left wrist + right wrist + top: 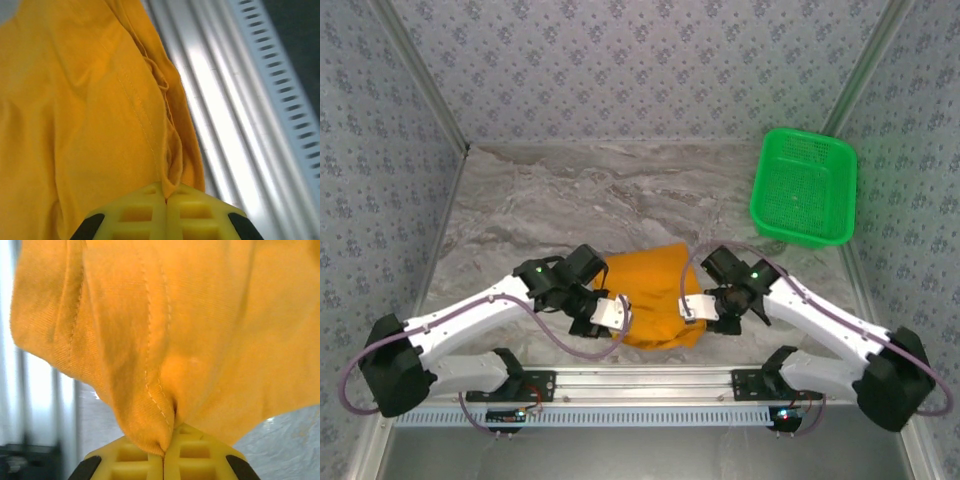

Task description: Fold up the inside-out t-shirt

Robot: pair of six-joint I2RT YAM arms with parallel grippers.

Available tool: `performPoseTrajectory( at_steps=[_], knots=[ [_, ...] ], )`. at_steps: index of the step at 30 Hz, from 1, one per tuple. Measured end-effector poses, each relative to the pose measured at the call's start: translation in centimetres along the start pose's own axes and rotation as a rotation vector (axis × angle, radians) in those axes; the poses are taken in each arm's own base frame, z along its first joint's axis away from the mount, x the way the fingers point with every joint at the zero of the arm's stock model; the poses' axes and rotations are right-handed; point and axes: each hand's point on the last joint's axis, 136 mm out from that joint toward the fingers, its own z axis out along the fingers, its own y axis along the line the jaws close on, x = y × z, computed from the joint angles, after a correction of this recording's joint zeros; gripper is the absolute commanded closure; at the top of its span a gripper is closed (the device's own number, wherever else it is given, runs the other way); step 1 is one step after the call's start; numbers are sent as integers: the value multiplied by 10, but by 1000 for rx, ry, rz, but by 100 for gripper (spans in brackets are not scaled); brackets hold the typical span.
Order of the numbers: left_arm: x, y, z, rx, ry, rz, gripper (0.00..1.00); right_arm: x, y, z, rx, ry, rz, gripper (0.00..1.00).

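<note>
**A:** Where is the t-shirt now, and who holds it?

**B:** The orange-yellow t-shirt [655, 285] lies mostly spread on the marble table [550, 190], near the middle of its near edge and just beyond the metal rail [650, 380]. The left gripper [166, 197] is clenched on the shirt's left side. In its wrist view the yellow fingers [145, 212] meet, with a fold of cloth pinched between them and a stitched seam running up from there.

**A:** And the right one?

**B:** The right gripper [164, 452] is likewise closed on cloth, at the shirt's right side. A line of stitching goes down into the pinch, and the fabric is gathered above it.

**A:** So what is the step, in your opinion?

**B:** I think it is the lifting of the shirt's near edge to fold it over toward the far side. To do it well, both arms should rise together and move toward the far side evenly. They should keep the cloth between them taut but not stretched.

**A:** What could go wrong?

**B:** Both pinches look small, so a fast pull may let the cloth slip out. I cannot tell whether each gripper holds one layer or several. If it holds several, the shirt may fold crooked. The cloth should also stay off the rail, where it might catch. The green mesh basket [803, 187] stands well apart, toward the table's far right corner, so it should not disturb.
</note>
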Motion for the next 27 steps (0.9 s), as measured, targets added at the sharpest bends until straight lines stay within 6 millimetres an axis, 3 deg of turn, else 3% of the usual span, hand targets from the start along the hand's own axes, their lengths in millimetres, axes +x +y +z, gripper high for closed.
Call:
performPoseTrajectory(
  at_steps=[4, 8, 13, 21, 27],
  knots=[
    [-6, -2, -1, 60, -72, -125, 100, -11, 21, -23, -66, -59, 61, 100],
    [-5, 17, -18, 39, -170, -293, 100, -29, 23, -43, -104, -107, 82, 100],
    [11, 57, -40, -10, -286, -551, 100, -39, -1, -51, -159, -180, 216, 100],
    [31, 117, -44, 34, -314, -813, 100, -28, -59, -28, -272, -164, 442, 100],
    [58, 161, -44, -53, -297, -935, 100, -6, -79, -3, -323, -121, 533, 100]
  ],
)
